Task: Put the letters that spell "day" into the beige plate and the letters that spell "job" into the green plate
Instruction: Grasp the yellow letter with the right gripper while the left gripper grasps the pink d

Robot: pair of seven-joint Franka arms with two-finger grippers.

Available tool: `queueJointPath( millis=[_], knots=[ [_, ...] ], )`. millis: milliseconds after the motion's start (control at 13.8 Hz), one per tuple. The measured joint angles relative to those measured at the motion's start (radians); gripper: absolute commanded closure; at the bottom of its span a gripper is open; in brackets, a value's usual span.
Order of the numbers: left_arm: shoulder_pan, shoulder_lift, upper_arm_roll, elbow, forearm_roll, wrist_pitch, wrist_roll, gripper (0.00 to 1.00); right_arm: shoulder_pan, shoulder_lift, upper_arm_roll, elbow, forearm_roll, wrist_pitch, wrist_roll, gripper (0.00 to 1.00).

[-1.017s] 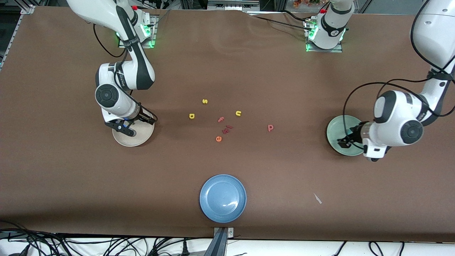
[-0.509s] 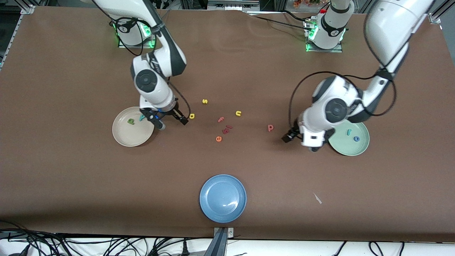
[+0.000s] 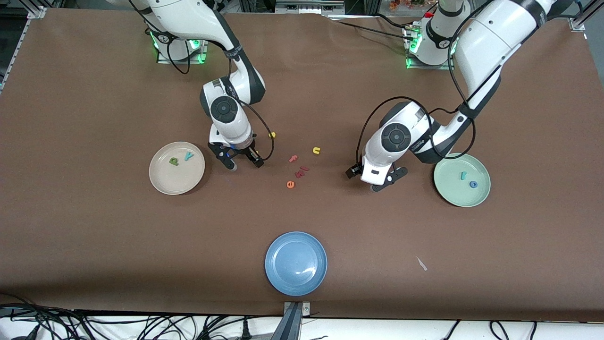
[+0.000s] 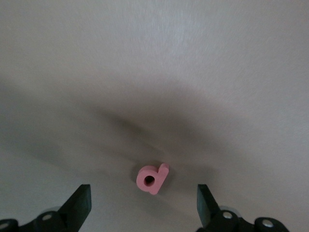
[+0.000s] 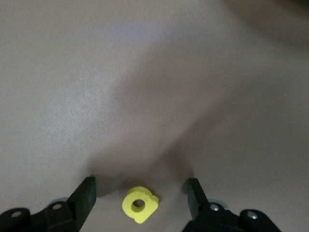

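The beige plate (image 3: pixel 175 183) holds the green "d" (image 3: pixel 174 161) and the cyan "y" (image 3: pixel 188 156). In the green plate (image 3: pixel 454 190) lie the teal "j" (image 3: pixel 464 175) and the blue "o" (image 3: pixel 473 184). My right gripper (image 3: pixel 244 163) is low over the table beside the beige plate. It stands open, with the yellow "a" (image 5: pixel 140 204) on the table between its fingers. My left gripper (image 3: pixel 370 179) is low between the letter cluster and the green plate. It is open around the pinkish-red "b" (image 4: pixel 152 178), which lies flat and untouched. The hands hide both letters in the front view.
Loose letters lie mid-table: yellow "s" (image 3: pixel 272 135), yellow "u" (image 3: pixel 316 150), pink "f" (image 3: pixel 293 158), orange "e" (image 3: pixel 290 184) and small red pieces (image 3: pixel 302 171). A blue plate (image 3: pixel 296 263) sits near the front edge, and a white scrap (image 3: pixel 421 263) lies toward the left arm's end.
Both arms have swung from over their plates toward the middle. The right gripper has come down over the yellow "a", the left over the pinkish-red "b". The plates' letters now show.
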Motion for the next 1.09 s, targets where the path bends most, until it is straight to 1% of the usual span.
queueJointPath(
  millis=[145,218,291,363,436,509,581,654,799,872,945,1090],
  knots=[
    [-0.002,0.016,0.0,0.0,0.0,0.006,0.0,0.23,0.011,0.001,0.001,0.001,0.0,0.0,0.001,0.28],
    [-0.002,0.021,0.002,0.0,0.0,0.008,0.0,0.26,0.015,0.0,0.002,0.003,0.0,0.0,0.004,0.36],
    [-0.002,0.023,0.006,0.0,0.004,0.009,0.0,0.26,0.017,0.0,0.003,0.003,0.0,0.0,0.006,0.48],
    [-0.003,0.025,0.011,0.0,0.021,0.012,0.0,0.29,0.018,-0.001,0.003,0.005,0.0,0.0,0.007,0.63],
    [-0.003,0.03,0.013,0.0,0.038,0.015,0.0,0.31,0.019,-0.004,0.003,0.007,0.0,-0.001,0.007,0.77],
    [-0.003,0.036,0.014,0.001,0.043,0.017,0.0,0.36,0.019,-0.008,0.003,0.007,0.0,-0.004,0.007,0.86],
    [-0.004,0.044,0.017,0.003,0.046,0.021,0.0,0.45,0.019,-0.01,0.003,0.007,0.0,-0.004,0.007,0.9],
    [-0.004,0.05,0.02,0.005,0.047,0.027,0.0,0.56,0.019,-0.01,0.002,0.007,0.0,-0.004,0.007,0.91],
    [-0.006,0.052,0.018,0.015,0.047,0.034,0.0,0.85,0.02,-0.019,-0.01,0.015,-0.001,-0.026,-0.006,0.91],
    [-0.008,0.052,0.019,0.015,0.047,0.034,0.0,0.96,0.02,-0.034,-0.029,0.024,-0.001,-0.068,-0.037,0.91],
    [-0.008,0.052,0.018,0.017,0.047,0.036,0.0,1.0,0.02,-0.059,-0.058,0.036,-0.001,-0.129,-0.089,0.91],
    [-0.008,0.052,0.02,0.023,0.047,0.034,-0.001,1.0,0.019,-0.131,-0.14,0.047,-0.001,-0.26,-0.232,0.9]
  ],
)
